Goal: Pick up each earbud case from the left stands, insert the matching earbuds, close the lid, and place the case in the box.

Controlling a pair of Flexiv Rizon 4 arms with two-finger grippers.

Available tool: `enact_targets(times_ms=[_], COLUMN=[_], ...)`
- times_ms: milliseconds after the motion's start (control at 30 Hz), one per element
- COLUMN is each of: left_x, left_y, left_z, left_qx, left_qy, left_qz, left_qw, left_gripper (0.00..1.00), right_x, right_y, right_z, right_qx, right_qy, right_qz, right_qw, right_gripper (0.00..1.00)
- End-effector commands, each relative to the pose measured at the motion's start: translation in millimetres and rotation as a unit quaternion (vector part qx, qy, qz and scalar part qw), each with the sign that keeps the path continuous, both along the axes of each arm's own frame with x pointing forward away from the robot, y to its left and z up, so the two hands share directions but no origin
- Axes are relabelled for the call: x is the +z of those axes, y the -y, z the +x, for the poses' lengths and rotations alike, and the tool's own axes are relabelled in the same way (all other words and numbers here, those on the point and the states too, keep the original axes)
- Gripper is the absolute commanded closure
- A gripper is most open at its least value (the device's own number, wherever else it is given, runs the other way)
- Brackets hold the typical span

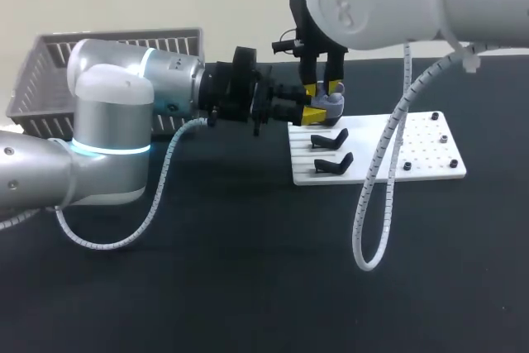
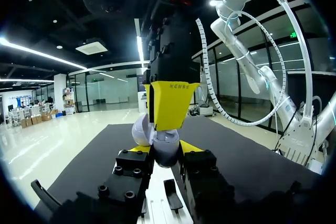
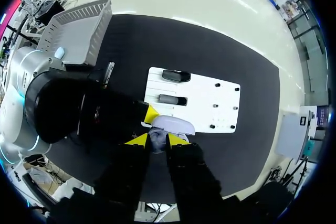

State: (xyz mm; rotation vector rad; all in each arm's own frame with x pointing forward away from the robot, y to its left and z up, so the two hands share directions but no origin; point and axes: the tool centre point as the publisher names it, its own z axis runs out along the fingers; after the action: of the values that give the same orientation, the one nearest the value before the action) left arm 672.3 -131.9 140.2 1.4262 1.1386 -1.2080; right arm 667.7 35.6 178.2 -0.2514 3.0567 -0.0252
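Case: open earbud case (image 1: 332,102) clamped between the jaws of left gripper (image 1: 316,111)
Right gripper (image 1: 322,88): above it at 12 o'clock, grip cannot tell
Pending: lid, then basket (image 1: 116,36) at 9 o'clock

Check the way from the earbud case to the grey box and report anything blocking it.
The earbud case is held in the left gripper, with the right gripper close above it. Toward the box, only the left arm itself lies between; no loose thing shows on the table there.
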Motion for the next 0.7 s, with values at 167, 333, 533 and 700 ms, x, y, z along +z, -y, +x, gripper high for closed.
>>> enact_targets(times_ms=[167, 333, 533, 700], left_x=[-0.8, -0.8, -0.8, -0.8], left_y=[-0.3, -0.3, -0.3, -0.3], left_z=[-0.8, -0.8, -0.8, -0.8], left_qx=[0.002, 0.002, 0.002, 0.002], left_qy=[0.001, 0.001, 0.001, 0.001], left_qz=[-0.001, -0.001, -0.001, -0.001], left_qw=[1.000, 1.000, 1.000, 1.000], left_gripper=[1.00, 1.00, 1.00, 1.00], right_x=[24.5, 41.2, 47.1, 42.7], right_y=[-1.8, 1.8, 23.3, 38.4], right_z=[-8.5, -0.5, 24.3, 43.6], right_qx=[0.002, -0.015, -0.095, -0.126], right_qy=[0.009, 0.029, 0.045, 0.043], right_qz=[0.029, 0.044, 0.040, 0.012], right_qw=[1.000, 0.999, 0.994, 0.991], right_gripper=[0.00, 0.00, 0.00, 0.00])
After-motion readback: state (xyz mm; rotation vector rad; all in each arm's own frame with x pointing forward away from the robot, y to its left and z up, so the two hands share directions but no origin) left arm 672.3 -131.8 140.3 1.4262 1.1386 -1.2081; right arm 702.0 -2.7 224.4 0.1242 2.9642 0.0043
